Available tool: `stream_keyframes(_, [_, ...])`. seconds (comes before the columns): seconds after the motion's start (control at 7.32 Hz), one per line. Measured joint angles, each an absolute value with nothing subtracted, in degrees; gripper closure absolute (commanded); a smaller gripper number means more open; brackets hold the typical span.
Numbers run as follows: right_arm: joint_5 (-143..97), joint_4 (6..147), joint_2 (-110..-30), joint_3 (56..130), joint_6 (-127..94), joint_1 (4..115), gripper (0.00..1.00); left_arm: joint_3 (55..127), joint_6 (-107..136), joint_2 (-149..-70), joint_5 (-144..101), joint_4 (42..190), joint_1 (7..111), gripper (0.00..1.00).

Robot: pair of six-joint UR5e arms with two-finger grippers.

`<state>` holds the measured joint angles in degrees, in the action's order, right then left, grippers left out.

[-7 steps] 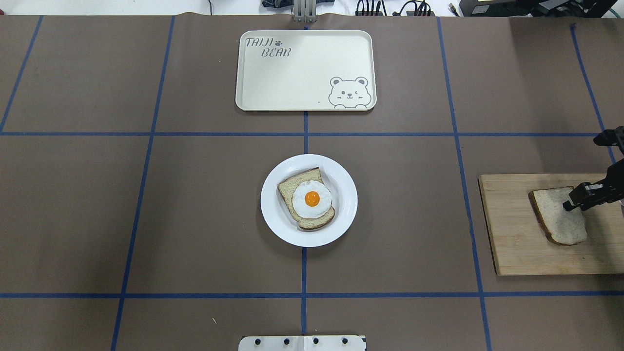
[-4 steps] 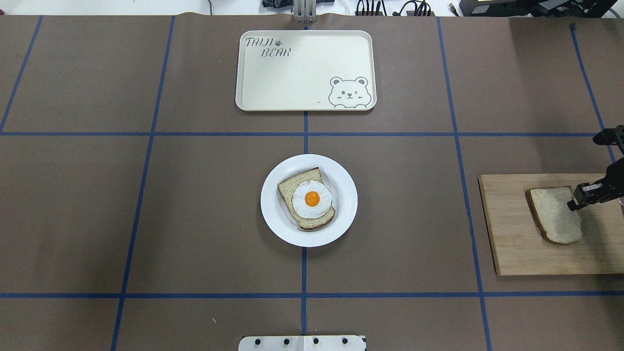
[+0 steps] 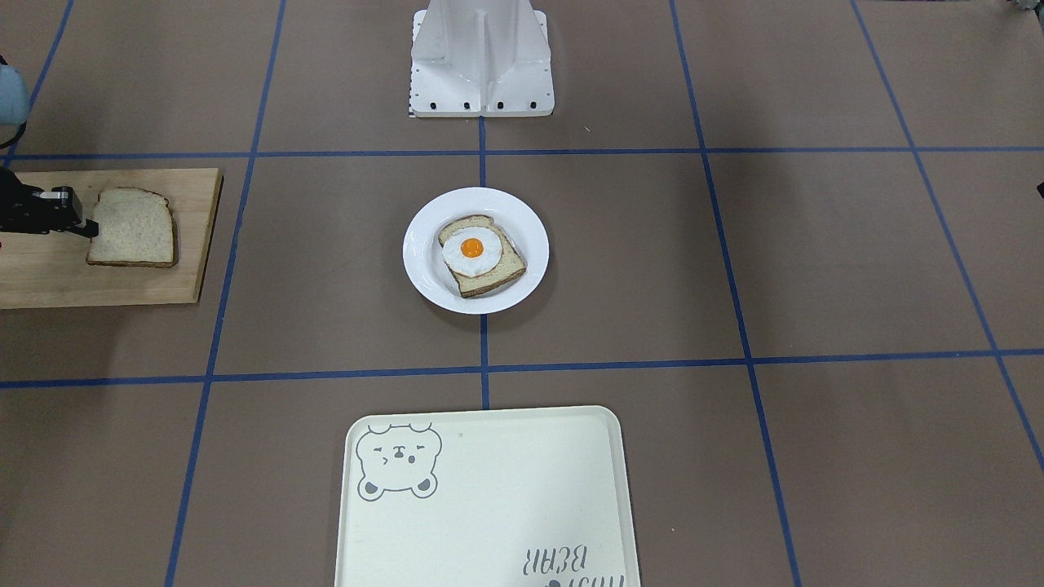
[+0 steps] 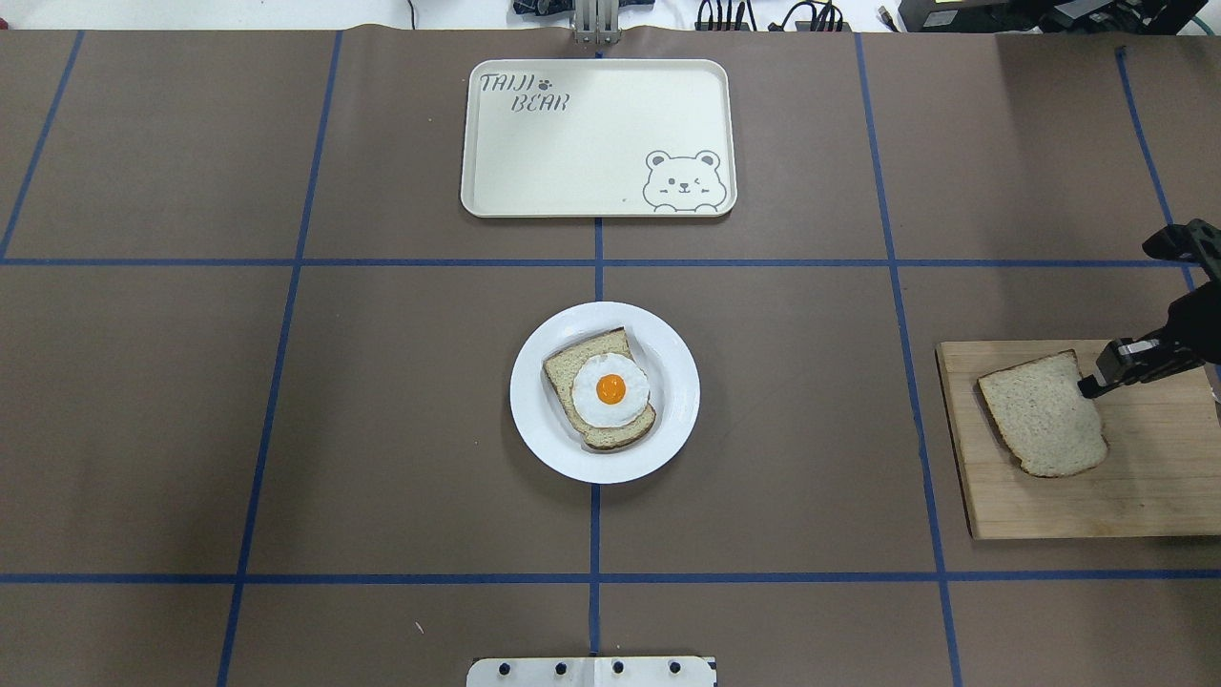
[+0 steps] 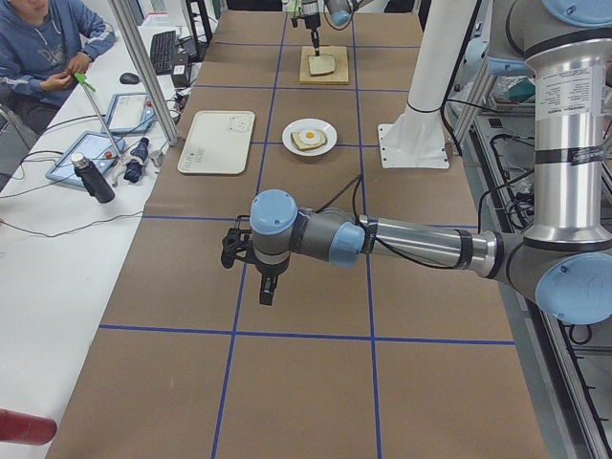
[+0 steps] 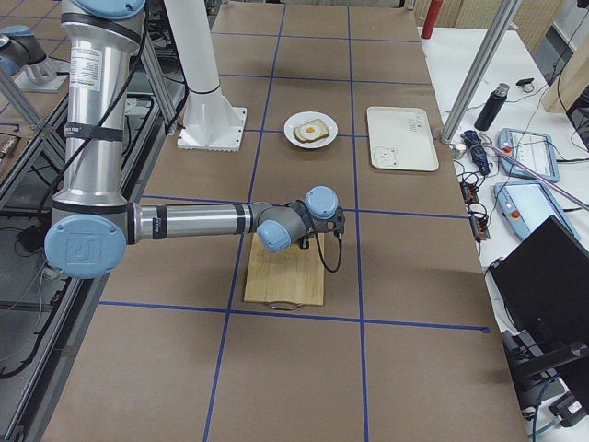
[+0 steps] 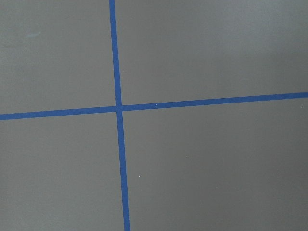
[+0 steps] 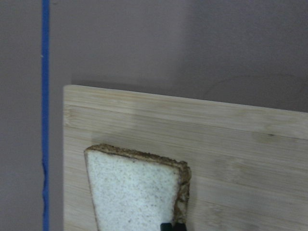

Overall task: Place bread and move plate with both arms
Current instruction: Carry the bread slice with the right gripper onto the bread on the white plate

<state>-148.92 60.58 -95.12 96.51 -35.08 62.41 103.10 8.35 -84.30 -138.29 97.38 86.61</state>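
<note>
had drawn the bread [image 4: 1043, 412] across the wooden board [image 4: 1145, 496] toward the plate [image 4: 679, 401] since a second earlier, and turned it a little. kept the right gripper [image 4: 1087, 386] clamped on the slice's corner, above the board's plate-side half. saw only in the right wrist view the black fingertips pinching the crust edge; from overhead, made out just one dark tip at that corner. left the plate at the middle of the table [image 4: 382, 429], well apart from the board, with an egg-topped slice [image 4: 610, 389] on it. found the cream tray [image 4: 591, 134] beyond the plate. caught the left gripper [image 5: 266, 287] in the left side view alone, hanging high over a blue tape line [image 7: 120, 144]; could not tell whether apart or together. got only table surface and crossed tape from the left wrist view.
</note>
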Motion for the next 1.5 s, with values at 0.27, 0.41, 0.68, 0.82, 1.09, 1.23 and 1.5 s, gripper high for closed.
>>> stream_keyframes(0.27, [-152.4,60.8,-87.3,97.5,-45.6,62.4,1.00,103.0,8.3,-84.3,-138.3,97.4,86.6,0.02])
stream_keyframes(0.41, [-153.0,61.0,-82.0,97.5,-52.9,61.8,1.00,103.0,8.3,-84.3,-138.3,97.4,86.6,0.02])
stream_keyframes(0.68, [-152.0,61.0,-71.9,97.4,-67.9,58.0,1.00,102.7,8.3,-84.3,-138.3,97.3,86.6,0.02])
stream_keyframes(0.82, [-149.4,61.1,-67.8,97.2,-73.6,55.2,1.00,102.5,8.3,-84.4,-138.3,97.3,86.6,0.02])
stream_keyframes(1.09, [-139.2,60.9,-61.2,96.5,-81.5,46.9,1.00,102.5,8.3,-84.5,-138.3,97.4,86.6,0.02])
stream_keyframes(1.23, [-135.3,60.7,-59.1,96.0,-82.1,43.1,1.00,102.5,8.3,-84.5,-138.3,97.4,86.6,0.02])
stream_keyframes(1.5, [-133.0,60.5,-55.5,93.2,-75.0,39.4,1.00,102.6,8.3,-84.5,-138.3,97.4,86.6,0.02])
